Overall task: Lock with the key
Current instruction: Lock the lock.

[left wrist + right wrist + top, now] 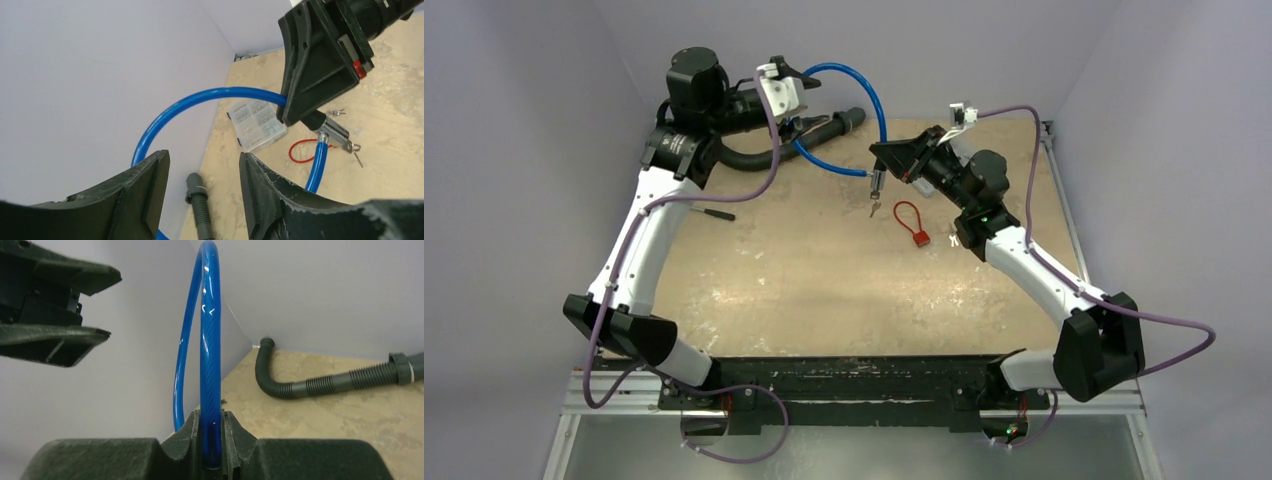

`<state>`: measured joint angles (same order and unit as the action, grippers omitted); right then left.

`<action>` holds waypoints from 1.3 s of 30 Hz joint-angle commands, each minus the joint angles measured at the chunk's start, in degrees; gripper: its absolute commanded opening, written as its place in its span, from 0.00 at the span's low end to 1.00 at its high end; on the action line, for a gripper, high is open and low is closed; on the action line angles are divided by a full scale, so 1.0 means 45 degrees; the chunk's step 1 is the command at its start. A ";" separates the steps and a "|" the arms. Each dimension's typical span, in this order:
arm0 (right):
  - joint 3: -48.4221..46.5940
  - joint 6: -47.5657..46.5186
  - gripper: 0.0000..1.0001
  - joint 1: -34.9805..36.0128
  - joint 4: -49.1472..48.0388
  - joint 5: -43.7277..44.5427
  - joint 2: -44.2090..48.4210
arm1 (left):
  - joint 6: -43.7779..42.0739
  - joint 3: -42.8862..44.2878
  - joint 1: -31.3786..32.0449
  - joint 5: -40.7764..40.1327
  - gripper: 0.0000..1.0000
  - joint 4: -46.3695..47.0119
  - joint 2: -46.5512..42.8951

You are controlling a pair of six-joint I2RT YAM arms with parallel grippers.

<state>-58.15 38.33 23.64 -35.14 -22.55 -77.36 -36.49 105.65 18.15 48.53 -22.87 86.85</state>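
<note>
clear box (257,125) of small parts, keys (336,112) nearby

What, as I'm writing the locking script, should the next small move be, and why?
Probably bring the open left pincer toward the key dangling at the metal end of the blue cable. The right pincer clamps that cable steady, and nothing grips the key.

From above the key (875,208) is a speck — its shape still big enough to make out. The blue cable (210,365) vanishes between the right fingers (239,436), its end hidden. In the left wrist view the hose (199,210) is cut off by the bottom edge — so is the cable.
</note>
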 commanded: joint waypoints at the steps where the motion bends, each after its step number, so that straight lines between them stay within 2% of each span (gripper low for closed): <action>1: 0.0329 -0.0207 0.00 0.0147 -0.0711 0.0095 0.0863 | 0.3046 0.0440 0.0146 -0.0194 0.58 0.1561 0.0591; 2: 0.0401 -0.0235 0.00 0.0171 -0.0730 0.0231 0.0898 | 0.5025 -0.0001 0.0146 0.0024 0.59 0.2624 0.0618; 3: 0.0461 -0.0236 0.00 0.0181 -0.0757 0.0360 0.0914 | 0.8090 -0.0701 0.0146 0.0053 0.59 0.4882 0.0529; 5: 0.0518 -0.0278 0.00 0.0186 -0.0881 0.0640 0.0907 | 1.2404 -0.2465 0.0146 -0.0510 0.59 0.8054 0.0301; 7: 0.0469 -0.0289 0.00 0.0212 -0.1048 0.0941 0.0823 | 1.5448 -0.4067 0.0165 -0.0991 0.60 1.0762 0.0204; 9: 0.0335 -0.0294 0.00 0.0215 -0.1151 0.1001 0.0689 | 1.7397 -0.4972 0.0331 -0.1819 0.62 1.1676 0.0155; 18: -0.0250 -0.0138 0.00 0.0241 -0.1316 0.0493 0.0219 | 2.0029 -0.4659 0.1494 -0.3792 0.62 1.1508 0.1256; 26: -0.0398 -0.0244 0.00 0.0363 -0.1451 0.0275 0.0239 | 2.0006 -0.4557 0.2080 -0.4358 0.58 1.1444 0.1684; 29: -0.0446 -0.0235 0.00 0.0410 -0.1473 0.0193 0.0228 | 1.9954 -0.4396 0.2171 -0.4608 0.52 1.1169 0.1807; 35: -0.0447 -0.0254 0.00 0.0470 -0.1549 -0.0103 0.0142 | 2.0292 -0.4331 0.2213 -0.4540 0.36 1.1586 0.1960; 37: -0.0447 -0.0222 0.00 0.0470 -0.1552 -0.0150 0.0107 | 2.0381 -0.4421 0.2216 -0.4381 0.18 1.1783 0.1970; 38: -0.0470 -0.0185 0.00 0.0470 -0.1577 -0.0249 0.0075 | 2.0424 -0.4479 0.2216 -0.4345 0.04 1.1858 0.1960; 39: -0.0502 -0.0095 0.00 0.0470 -0.1586 -0.0398 0.0038 | 2.0432 -0.4518 0.2216 -0.4350 0.00 1.1904 0.1937</action>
<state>-56.60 37.69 25.47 -35.68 -22.02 -77.43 54.52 83.40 27.97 29.36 26.79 95.74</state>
